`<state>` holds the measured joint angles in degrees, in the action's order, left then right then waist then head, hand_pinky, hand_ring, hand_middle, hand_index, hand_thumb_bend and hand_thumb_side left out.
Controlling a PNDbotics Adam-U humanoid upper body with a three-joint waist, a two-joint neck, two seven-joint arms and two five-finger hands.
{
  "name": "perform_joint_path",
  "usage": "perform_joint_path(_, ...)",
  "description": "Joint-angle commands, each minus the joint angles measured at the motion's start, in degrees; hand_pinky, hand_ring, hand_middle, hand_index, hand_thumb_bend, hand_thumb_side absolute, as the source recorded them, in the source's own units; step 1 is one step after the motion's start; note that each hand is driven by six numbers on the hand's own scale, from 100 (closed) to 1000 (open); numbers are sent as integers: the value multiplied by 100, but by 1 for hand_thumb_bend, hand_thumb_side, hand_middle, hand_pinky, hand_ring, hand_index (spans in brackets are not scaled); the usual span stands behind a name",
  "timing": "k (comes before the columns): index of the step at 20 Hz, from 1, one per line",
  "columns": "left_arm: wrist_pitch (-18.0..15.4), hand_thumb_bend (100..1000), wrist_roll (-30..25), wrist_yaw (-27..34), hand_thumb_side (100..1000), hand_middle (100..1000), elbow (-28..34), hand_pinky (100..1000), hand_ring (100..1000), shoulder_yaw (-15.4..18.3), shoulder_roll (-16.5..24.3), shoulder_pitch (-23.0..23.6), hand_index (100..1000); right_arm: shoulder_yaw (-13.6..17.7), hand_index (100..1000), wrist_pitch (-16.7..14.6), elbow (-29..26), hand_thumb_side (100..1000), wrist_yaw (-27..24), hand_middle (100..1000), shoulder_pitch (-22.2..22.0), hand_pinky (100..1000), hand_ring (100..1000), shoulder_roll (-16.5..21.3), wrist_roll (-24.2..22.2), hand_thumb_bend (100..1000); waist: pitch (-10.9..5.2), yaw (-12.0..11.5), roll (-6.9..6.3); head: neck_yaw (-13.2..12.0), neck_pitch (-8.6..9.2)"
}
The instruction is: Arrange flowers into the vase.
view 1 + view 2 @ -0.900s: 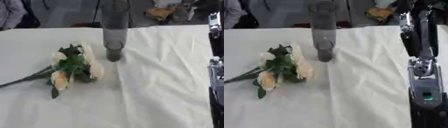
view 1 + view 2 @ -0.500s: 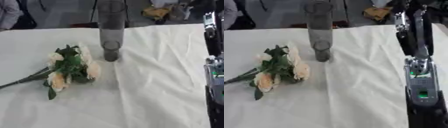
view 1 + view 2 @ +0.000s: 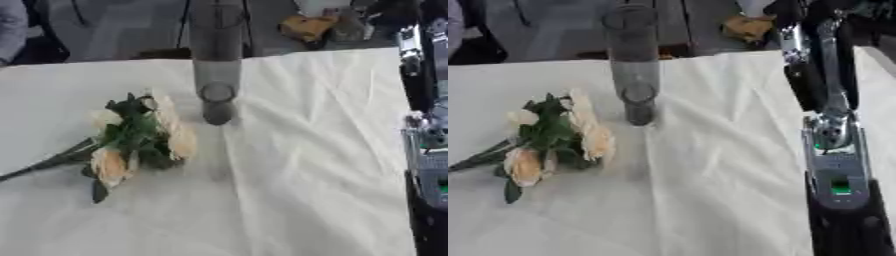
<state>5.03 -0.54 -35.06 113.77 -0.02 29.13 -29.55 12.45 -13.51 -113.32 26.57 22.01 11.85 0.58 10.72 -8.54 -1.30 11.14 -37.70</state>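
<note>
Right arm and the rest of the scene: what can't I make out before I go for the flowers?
- Right arm: its hand is partly out of frame in the left eye view.
- Left hand: in neither view.
- Flowers: stem ends cut off by the left edge.
- Vase: clear and blurred; its top runs off the left eye view, contents unclear.

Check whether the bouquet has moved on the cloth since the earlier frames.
No. The bouquet lies left of the vase as before; the slight shift of the whole picture is the camera's.
</note>
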Motion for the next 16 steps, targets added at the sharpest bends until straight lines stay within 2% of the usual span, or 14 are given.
perform_joint_path(1,280,100,-612,-261,814,1000,56,901,1000,-169,540,-188,1000,-39,855,1,-127,1000,-19,590,105,646,810,88,-58,167,-110,8,-2,-50,-23)
perform_joint_path(7,388,100,-1991,-745,772,1000,-227,964,1000,-470,1019,-580,1000,-85,855,30,-127,1000,-19,589,134,646,810,126,-128,165,-127,34,21,-103,8)
perform_joint_path(12,220,100,-2587,-970,773,981,-574,967,1000,-806,1322,-944,1000,-112,855,51,-127,1000,-29,588,119,646,810,145,-169,166,-140,49,29,-119,32)
perform_joint_path(16,11,100,-2954,-1092,763,981,-979,968,996,-1099,1371,-1208,1000,-127,855,67,-127,1000,-29,588,109,647,810,155,-198,166,-149,75,41,-129,66)
